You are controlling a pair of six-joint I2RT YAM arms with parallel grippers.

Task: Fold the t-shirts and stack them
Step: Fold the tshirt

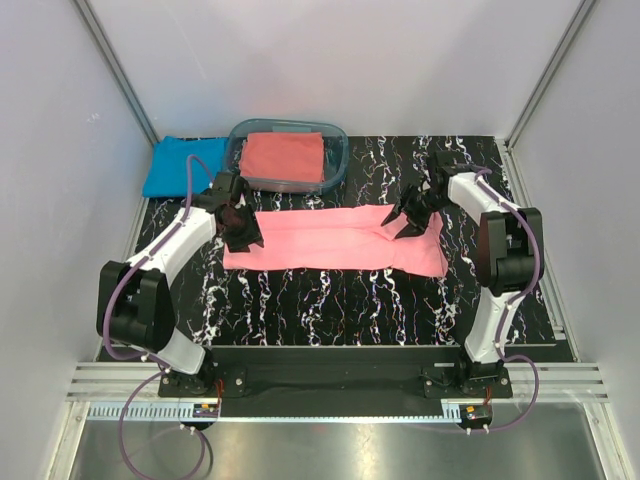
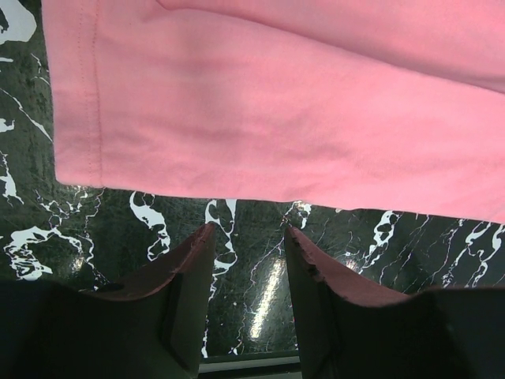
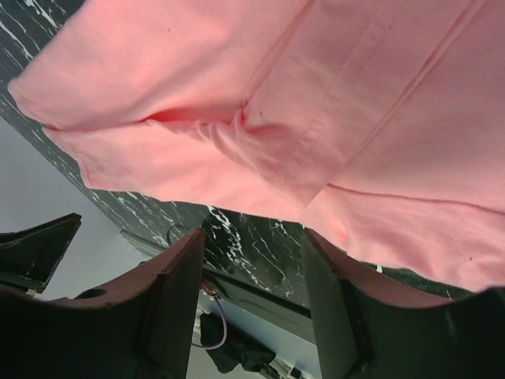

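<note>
The pink t-shirt point(image 1: 335, 240) lies on the table point(image 1: 320, 300) as 1 long flat band. Its left end is just ahead of the left gripper point(image 1: 240, 228) and its right end is under and ahead of the right gripper point(image 1: 408, 215). Both grippers are moderately open and hold nothing. The step in hand looks like straightening the puckered right end. To do it well, the right gripper should come down on the cloth just beyond its fingertips and pinch the puckered tuck in front of it. Then draw the end out low and level, so the band lies square. Beyond the left gripper, a coral-red shirt point(image 1: 283, 157) sits in the tub point(image 1: 338, 150), with a blue shirt point(image 1: 175, 165) beside it.
</note>
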